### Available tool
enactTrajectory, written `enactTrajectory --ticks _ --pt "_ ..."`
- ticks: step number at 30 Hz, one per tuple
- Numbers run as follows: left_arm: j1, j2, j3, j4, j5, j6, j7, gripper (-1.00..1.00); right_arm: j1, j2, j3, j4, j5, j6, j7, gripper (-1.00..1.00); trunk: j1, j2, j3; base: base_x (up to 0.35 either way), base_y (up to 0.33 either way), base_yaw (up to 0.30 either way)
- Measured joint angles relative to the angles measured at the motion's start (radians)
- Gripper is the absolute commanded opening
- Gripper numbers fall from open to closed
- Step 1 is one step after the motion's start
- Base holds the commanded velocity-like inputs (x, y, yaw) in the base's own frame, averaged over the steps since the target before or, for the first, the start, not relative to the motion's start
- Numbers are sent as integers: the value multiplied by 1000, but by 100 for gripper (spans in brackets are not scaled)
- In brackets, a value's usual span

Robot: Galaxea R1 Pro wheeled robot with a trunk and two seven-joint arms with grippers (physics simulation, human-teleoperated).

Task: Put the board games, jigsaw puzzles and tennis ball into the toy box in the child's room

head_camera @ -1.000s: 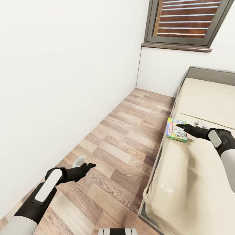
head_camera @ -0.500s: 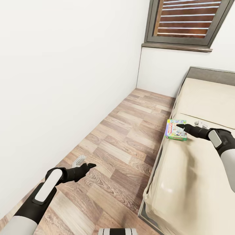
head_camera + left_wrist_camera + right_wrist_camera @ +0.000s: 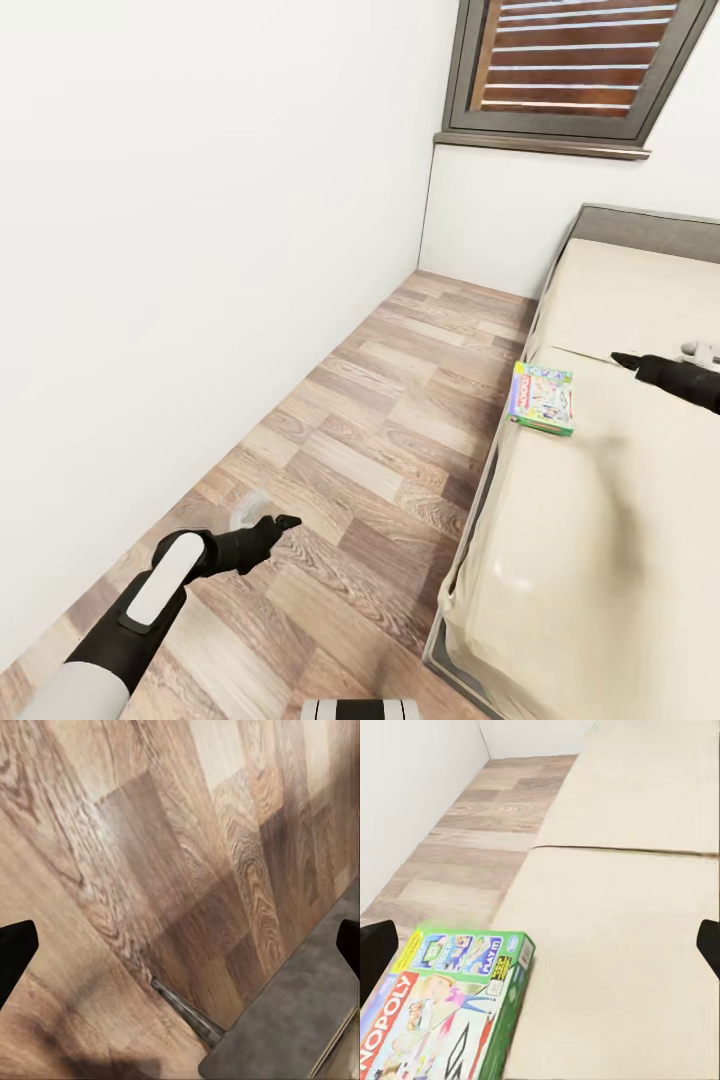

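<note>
Green-edged board game point(image 3: 541, 398) beside right claw point(image 3: 622, 359).

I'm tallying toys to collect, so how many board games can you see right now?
1. The board game lies flat at the bed's edge beside the floor, apart from the right gripper. Part of the bed lies outside the picture, so others may be hidden.

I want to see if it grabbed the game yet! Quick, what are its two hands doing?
Left gripper: open, empty, over the floor.
Right gripper: open, empty, beside the board game on the bed.
</note>
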Motion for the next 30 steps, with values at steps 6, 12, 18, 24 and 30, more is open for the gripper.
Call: enactTrajectory --ticks 6,12,18,24,30 --pt "-55 -30 -1 80 -1 -82 -143 100 130 -73 -61 -149 -2 -7 -55 100 0 0 0 0 0 0" --pt "-113 -32 -49 150 7 -101 -341 100 279 -69 -124 -397 -1 -5 -68 100 0 0 0 0 0 0" --pt "-115 -3 -74 190 2 -113 -564 100 384 -49 -156 -580 -4 3 -120 100 0 0 0 0 0 0" --pt "-120 10 -77 220 1 -117 -633 100 412 -22 -182 -683 -6 64 -145 100 0 0 0 0 0 -97" --pt "-116 9 -72 229 4 -121 -649 100 420 3 -228 -747 -8 119 -151 100 0 0 0 0 6 -269"
